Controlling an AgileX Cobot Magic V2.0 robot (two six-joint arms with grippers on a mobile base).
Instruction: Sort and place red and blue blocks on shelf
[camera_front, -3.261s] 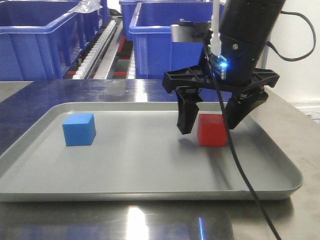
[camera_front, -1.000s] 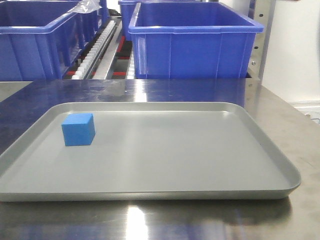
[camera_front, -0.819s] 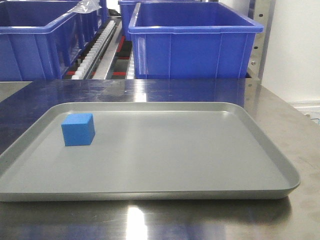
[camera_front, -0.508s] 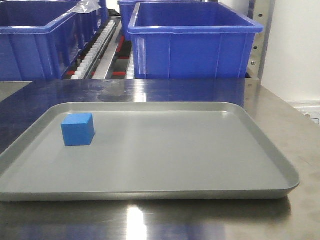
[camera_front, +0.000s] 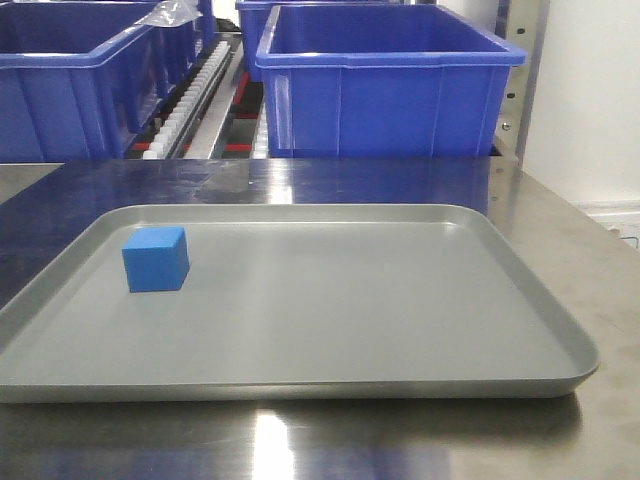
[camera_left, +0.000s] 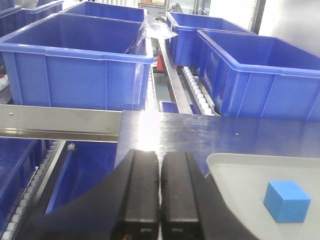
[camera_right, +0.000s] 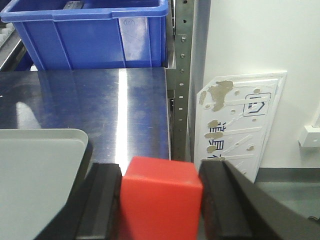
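A few seconds back the right gripper (camera_right: 161, 180) stood astride the small matte red cube (camera_right: 160, 212) on the flat grey tray (camera_front: 300, 385). Now that cube is gone from the tray and no arm shows in the front view at all. The right wrist view tells where it went: the red cube sits clenched between the 2 black fingers (camera_right: 102, 205), touching both. The tray's rounded corner lies off to the gripper's left, and shiny steel tabletop (camera_right: 100, 105) stretches ahead of it. Further ahead stands a large blue plastic bin (camera_right: 95, 35). I'd judge the pick done and the carry to the shelf under way, with the placing not yet done.

The left gripper (camera_left: 160, 161) has its fingers pressed together with nothing between them. The small matte blue cube (camera_left: 287, 201) rests on the tray ahead and to the right of it, well apart and untouched. The steel rack shelf (camera_left: 60, 122) runs its brushed front rail to the left of that gripper, with white roller tracks (camera_left: 197, 95) and more blue bins straight ahead.

By count: 1 red cube, 1 blue cube, 1 tray and 2 grippers. At least 4 large blue bins show in the left wrist view.
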